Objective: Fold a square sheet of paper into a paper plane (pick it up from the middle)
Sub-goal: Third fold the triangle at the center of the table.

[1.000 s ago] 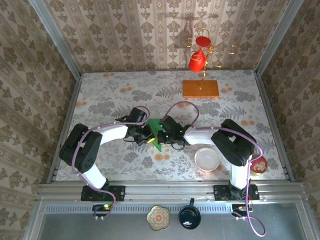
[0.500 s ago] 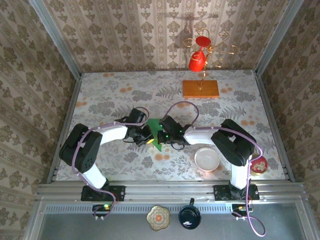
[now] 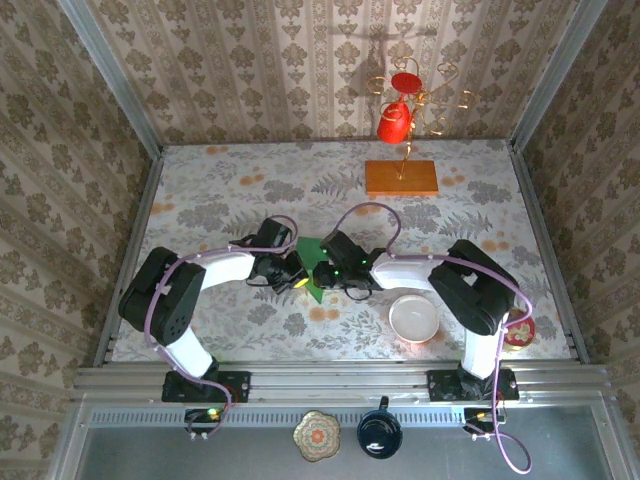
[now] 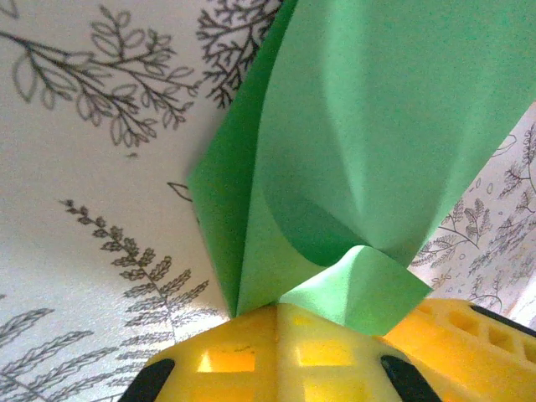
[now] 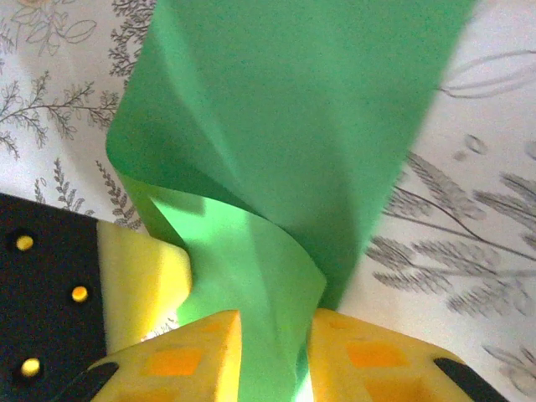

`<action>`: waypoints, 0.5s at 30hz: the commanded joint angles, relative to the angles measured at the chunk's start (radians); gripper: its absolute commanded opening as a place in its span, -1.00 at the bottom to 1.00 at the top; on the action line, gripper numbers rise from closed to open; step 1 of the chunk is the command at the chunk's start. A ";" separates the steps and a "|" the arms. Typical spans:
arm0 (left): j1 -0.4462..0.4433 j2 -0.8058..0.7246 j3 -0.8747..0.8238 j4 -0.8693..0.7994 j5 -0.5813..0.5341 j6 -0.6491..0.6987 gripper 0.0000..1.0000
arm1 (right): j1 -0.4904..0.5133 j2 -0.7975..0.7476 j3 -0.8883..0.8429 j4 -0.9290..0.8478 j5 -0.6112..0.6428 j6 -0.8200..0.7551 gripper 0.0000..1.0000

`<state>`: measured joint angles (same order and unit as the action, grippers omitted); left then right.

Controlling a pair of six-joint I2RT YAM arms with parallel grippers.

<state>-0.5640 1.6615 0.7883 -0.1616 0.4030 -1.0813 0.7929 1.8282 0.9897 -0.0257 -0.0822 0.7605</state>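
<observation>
square sheet of paper (image 4: pixel 360 126) | left claw (image 4: pixel 280 311) pinching | right claw (image 5: pixel 270 339) parted astride it

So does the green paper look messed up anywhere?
Yes. The green paper is not flat. It buckles and curls where the left fingers pinch it, and a small corner is bent over right there. Between the right fingers, which stand a little apart, it rolls into a loose curve instead of lying smooth.

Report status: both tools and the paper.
Left tool shut on green paper. Right tool open, paper running through. White bowl stands apart.
</observation>
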 commanded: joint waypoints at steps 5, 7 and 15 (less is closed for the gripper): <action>0.010 0.060 -0.044 0.003 -0.038 -0.031 -0.89 | -0.054 -0.119 -0.044 -0.101 -0.081 0.069 -0.20; 0.010 0.066 -0.045 0.012 -0.039 -0.035 -0.89 | -0.051 -0.132 -0.057 -0.103 -0.094 0.070 -0.23; 0.009 0.075 -0.054 0.032 -0.041 -0.043 -0.90 | -0.022 -0.095 -0.029 -0.097 -0.206 0.034 -0.67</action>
<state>-0.5613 1.6852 0.7784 -0.0704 0.4225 -1.1061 0.7555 1.7153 0.9443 -0.0986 -0.2234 0.8104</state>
